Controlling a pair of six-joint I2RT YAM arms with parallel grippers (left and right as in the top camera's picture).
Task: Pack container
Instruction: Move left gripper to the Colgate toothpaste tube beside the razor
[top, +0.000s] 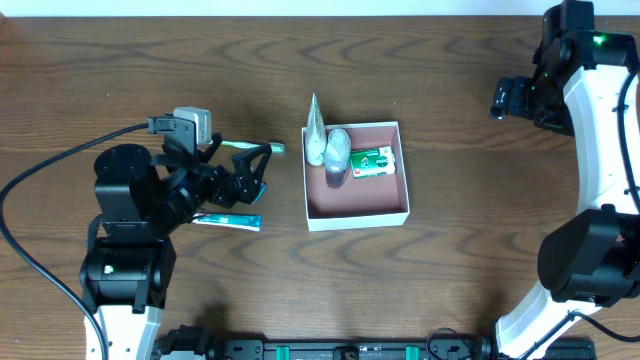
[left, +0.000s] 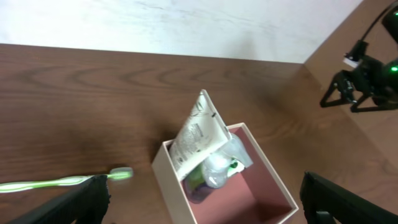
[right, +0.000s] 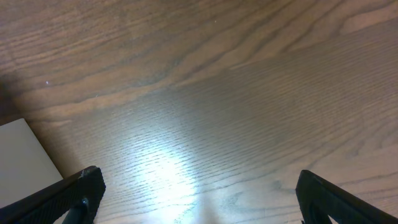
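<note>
Overhead, dark wood-grain table (top: 450, 150), white-walled container (top: 357, 218) at centre, left tool (top: 262, 172) and right tool (top: 498, 100) both spread wide, holding nothing.

container (top: 358, 218) — white walls, pinkish inside | toothbrush (left: 62, 182) — green | table (top: 450, 120) brown woodgrain

L arm (top: 128, 195): big round black joints up top, white tube part lower down w/ a black band. A thin black cable (top: 70, 150) comes off it in a long curve. Small grey box cam (top: 195, 122) is fixed by the wrist. L gripper (top: 262, 172) is black w/ chunky dark fingers (left: 81, 202).

R arm (top: 600, 110): long white curved shell, round black joints at both ends, tiny green light (top: 600, 40) near the top. R gripper (top: 498, 100) is black too; its fingers (right: 74, 193) look flat & dark.
</note>
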